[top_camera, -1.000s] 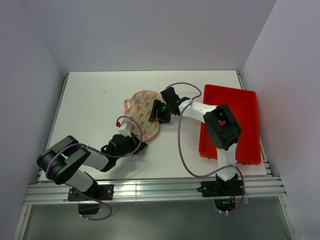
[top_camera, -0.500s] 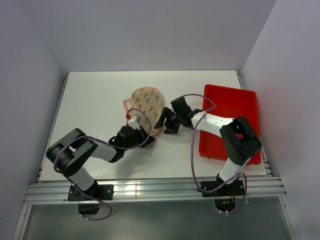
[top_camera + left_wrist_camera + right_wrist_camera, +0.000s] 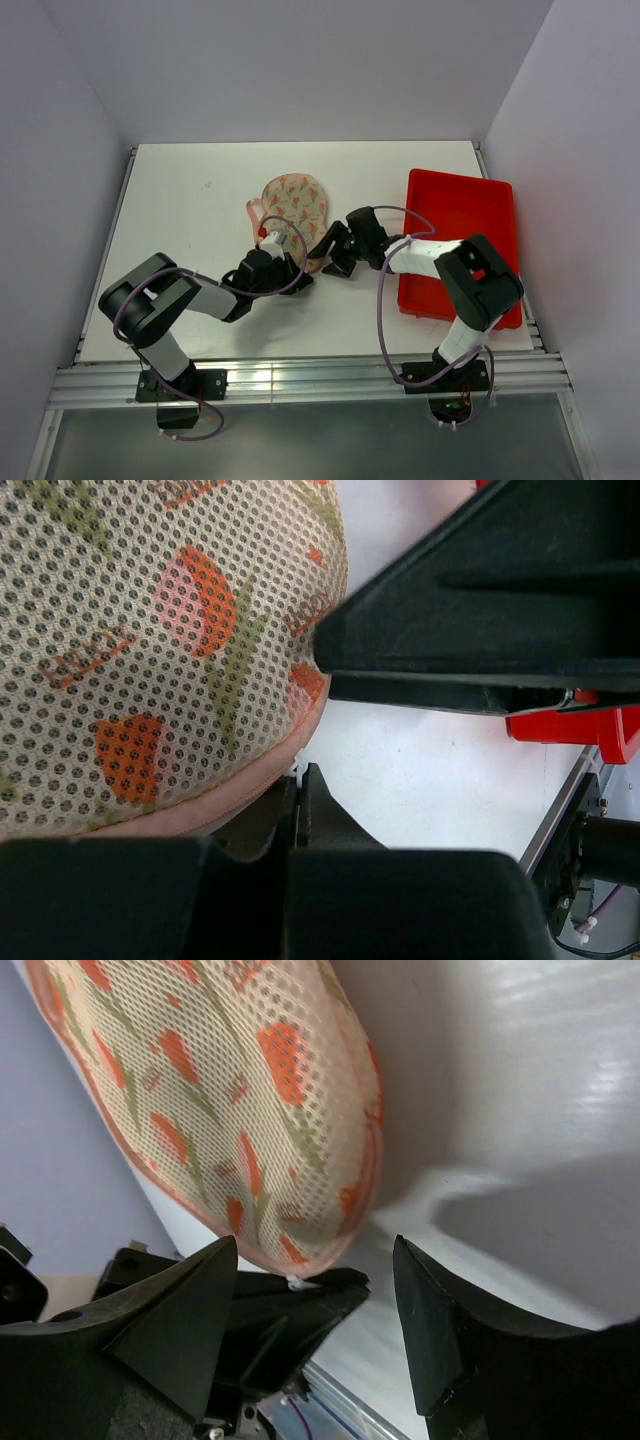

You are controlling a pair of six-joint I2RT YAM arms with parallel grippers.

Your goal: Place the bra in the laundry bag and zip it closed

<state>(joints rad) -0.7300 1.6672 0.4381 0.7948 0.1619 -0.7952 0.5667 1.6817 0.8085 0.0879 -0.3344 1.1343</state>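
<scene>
since a second ago the right claw [image 3: 328, 256] has left the top of the laundry bag [image 3: 292, 203] and dropped to its lower right edge. the bag has kept much the same shape and only shifted a little. the left claw [image 3: 296, 272] has slid right at the bag's near edge.

the left claw is closed tight on the pink rim, where a small white tab shows at its tips. that tab is probably the zipper pull, so the grip looks set to draw the zip round. the right claw stands wide and holds nothing. its fingers reach toward the same edge from the other side, likely to steady the bag against the pull. whether they touch the fabric cannot be told.

the bag lies at the centre of the frame on the white bench [image 3: 180, 210], left of the red tray [image 3: 490, 215]. it is beige-pink mesh with orange-red and green print, puffed into a dome. no black fabric shows anywhere, so the bra is presumably shut inside, though that cannot be confirmed. how far the zip has run is hidden.
</scene>
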